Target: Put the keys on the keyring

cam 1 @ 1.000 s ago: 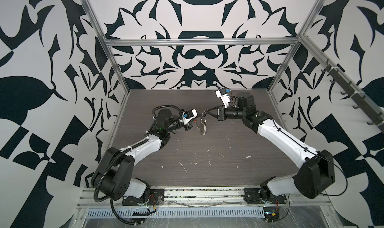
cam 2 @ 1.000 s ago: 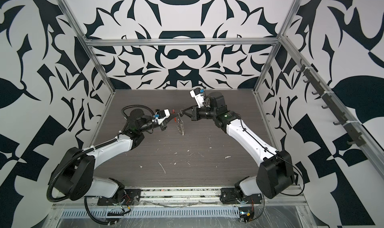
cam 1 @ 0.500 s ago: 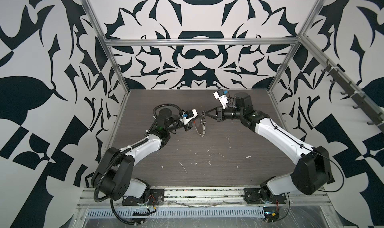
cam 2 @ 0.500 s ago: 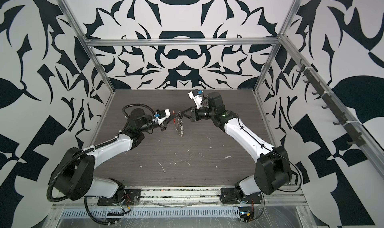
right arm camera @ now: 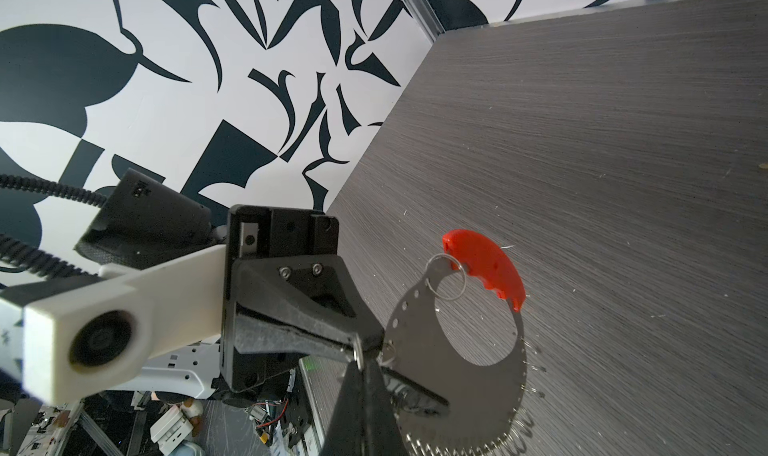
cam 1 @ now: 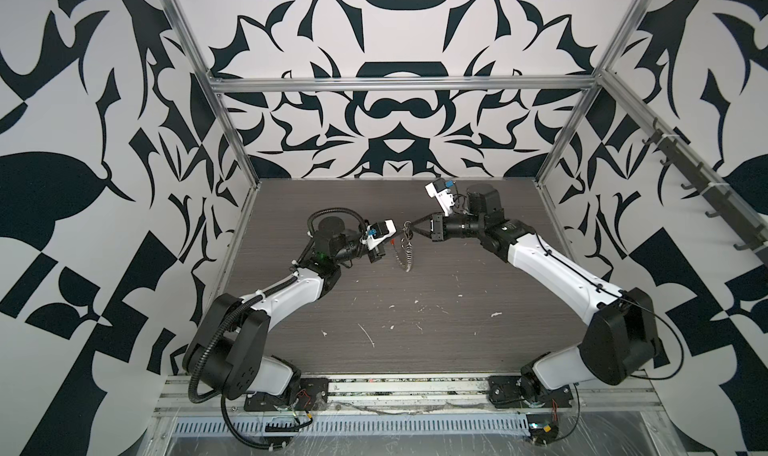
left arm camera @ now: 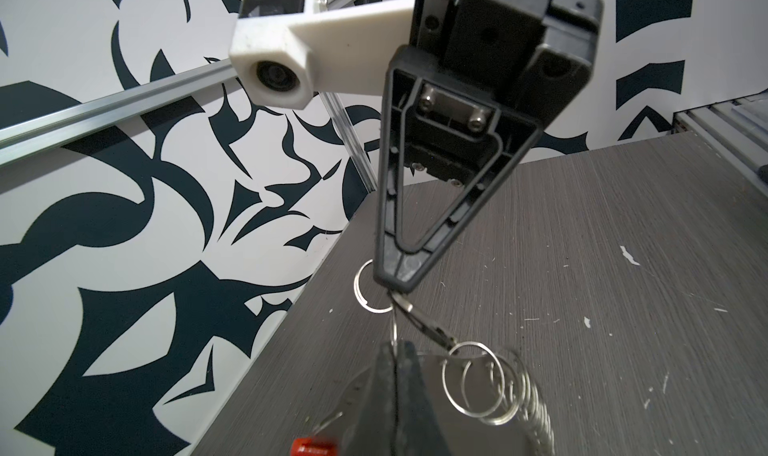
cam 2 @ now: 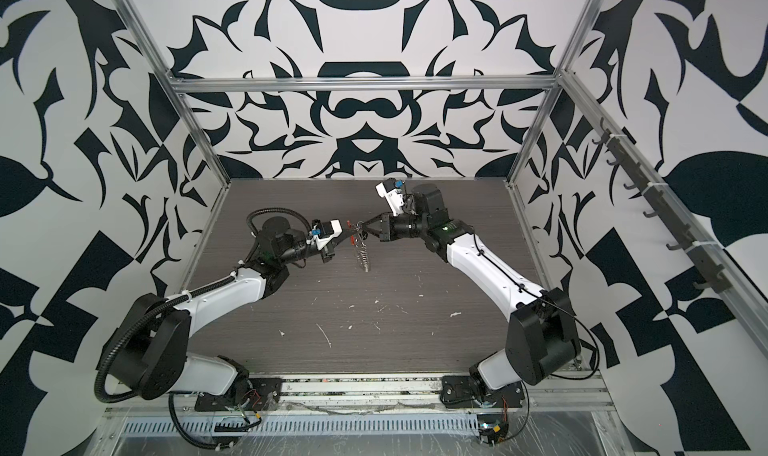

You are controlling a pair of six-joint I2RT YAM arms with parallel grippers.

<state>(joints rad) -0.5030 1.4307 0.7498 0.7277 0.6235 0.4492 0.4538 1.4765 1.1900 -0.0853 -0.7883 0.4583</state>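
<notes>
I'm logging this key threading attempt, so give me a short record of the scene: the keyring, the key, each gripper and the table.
keyring: held in the air; flat metal crescent with a red section and many small wire rings
key fob: black oblong, small silver ring at one end, close beside the keyring
left gripper: shut, pinching the keyring's edge
right gripper: shut, apparently on the key fob's ring end, tip to tip with the left
threaded yet: cannot tell
table: dark wood grain with pale flecks
</notes>
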